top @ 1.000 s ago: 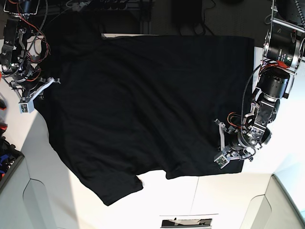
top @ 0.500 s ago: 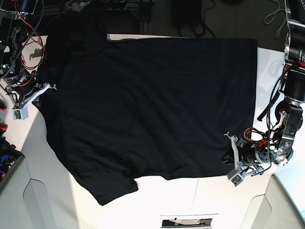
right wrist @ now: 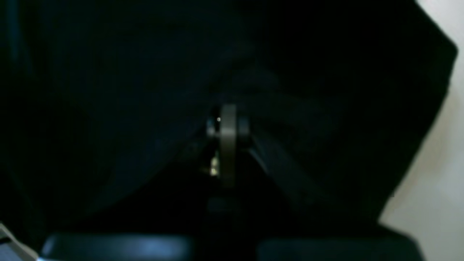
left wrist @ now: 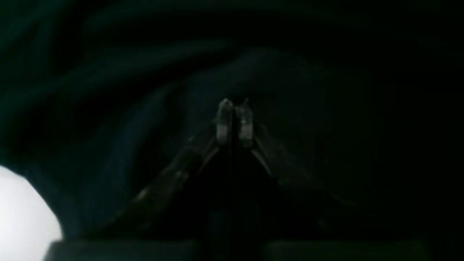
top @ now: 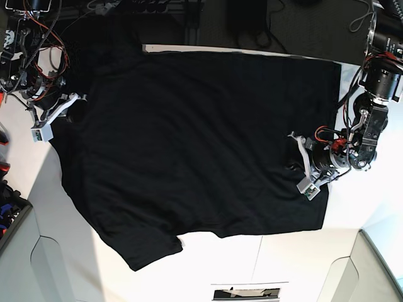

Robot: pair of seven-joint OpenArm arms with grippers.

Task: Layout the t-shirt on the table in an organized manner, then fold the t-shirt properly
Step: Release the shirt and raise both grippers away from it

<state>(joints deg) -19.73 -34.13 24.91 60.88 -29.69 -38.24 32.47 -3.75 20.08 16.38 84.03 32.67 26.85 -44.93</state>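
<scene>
The black t-shirt (top: pixel 189 138) lies spread almost flat over the white table (top: pixel 283 251), with one sleeve (top: pixel 141 248) pointing to the front left. No patch or print shows. My left gripper (top: pixel 295 167) is moving over the shirt's right part, above the hem corner (top: pixel 321 223). In the left wrist view its fingertips (left wrist: pixel 224 119) are pressed together with dark cloth (left wrist: pixel 108 108) bunched around them. My right gripper (top: pixel 58 116) is at the shirt's left edge. In the right wrist view its fingers (right wrist: pixel 228 134) are shut in black fabric (right wrist: pixel 108 90).
A grey bin (top: pixel 12 217) with small items sits at the left edge. Another grey bin edge (top: pixel 384 258) is at the front right. Cables and dark equipment (top: pixel 252 19) lie behind the table. A dark slot (top: pixel 245 293) sits at the front edge.
My left gripper moved up and inward from the hem corner over the shirt, and the hem corner now lies spread out. My right gripper shifted slightly right and up at the left edge.
</scene>
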